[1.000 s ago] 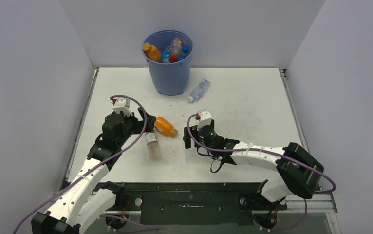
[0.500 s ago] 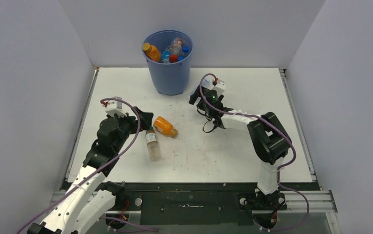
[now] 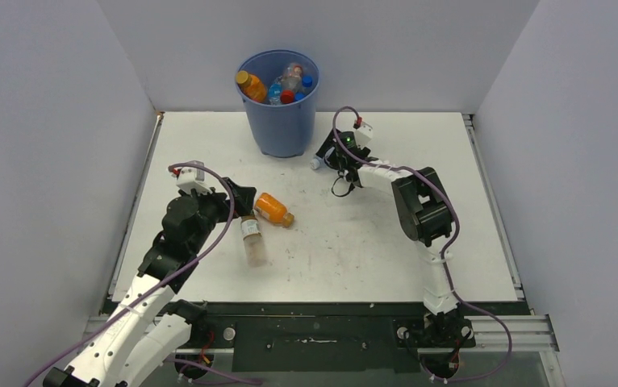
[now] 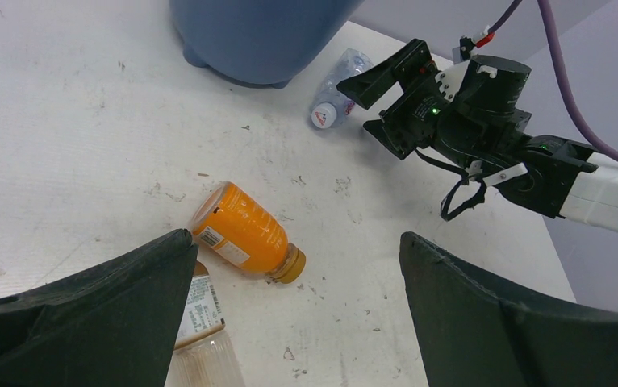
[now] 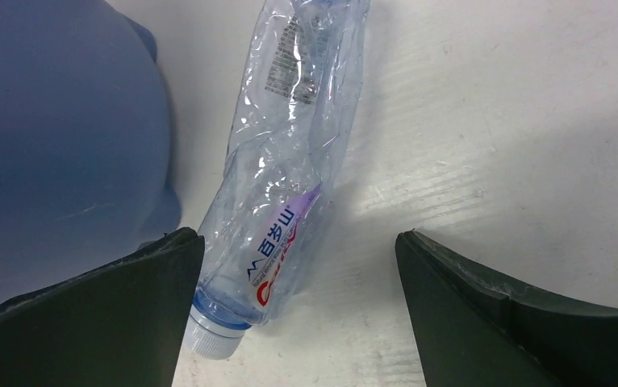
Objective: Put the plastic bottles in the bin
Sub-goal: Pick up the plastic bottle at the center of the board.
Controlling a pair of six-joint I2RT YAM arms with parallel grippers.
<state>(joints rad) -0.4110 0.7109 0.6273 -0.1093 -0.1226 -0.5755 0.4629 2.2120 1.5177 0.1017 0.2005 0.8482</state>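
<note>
The blue bin (image 3: 278,105) stands at the back centre and holds several bottles. A crushed clear bottle (image 5: 290,161) lies beside its right base, white cap toward me. My right gripper (image 3: 326,153) hovers just over it, open, jaws either side of the cap end (image 5: 299,235), not touching. An orange bottle (image 3: 273,209) and a clear bottle with a white label (image 3: 252,239) lie left of centre. My left gripper (image 3: 245,199) is open and empty well above them; the wrist view (image 4: 296,238) shows the orange bottle (image 4: 245,234) between the jaws.
White walls close in the table (image 3: 419,234) on the left, back and right. The bin's wall (image 5: 56,137) is right against my right gripper's left finger. The right arm stretches across the back right of the table.
The right arm swung from the table's middle to the back, down over the clear bottle by the bin. The left gripper barely moved and stays over the two bottles.
</note>
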